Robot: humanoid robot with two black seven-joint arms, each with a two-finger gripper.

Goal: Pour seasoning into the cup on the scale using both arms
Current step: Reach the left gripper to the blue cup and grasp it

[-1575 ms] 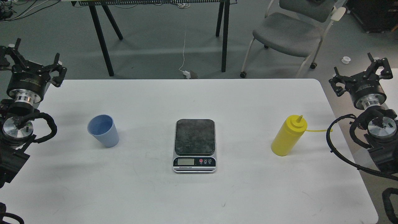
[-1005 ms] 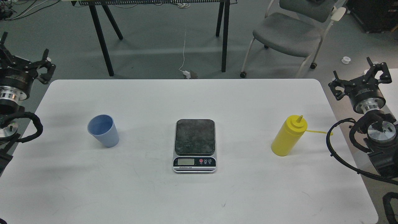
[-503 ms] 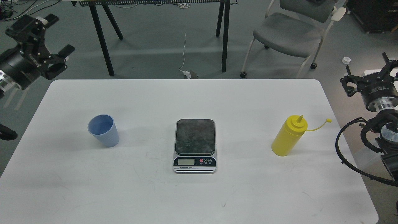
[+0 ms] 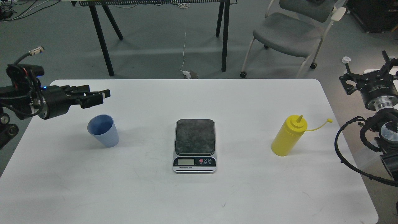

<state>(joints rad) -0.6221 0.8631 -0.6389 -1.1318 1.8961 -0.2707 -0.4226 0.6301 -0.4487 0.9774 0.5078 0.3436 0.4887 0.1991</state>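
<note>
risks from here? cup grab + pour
Left claw comes in sideways just above the cup; a low pass could clip the rim and tip it. The cup stands off the scale, so a sloppy placement may land it off-centre. The bottle has its cap open; a hard squeeze by the right claw could squirt early.
</note>
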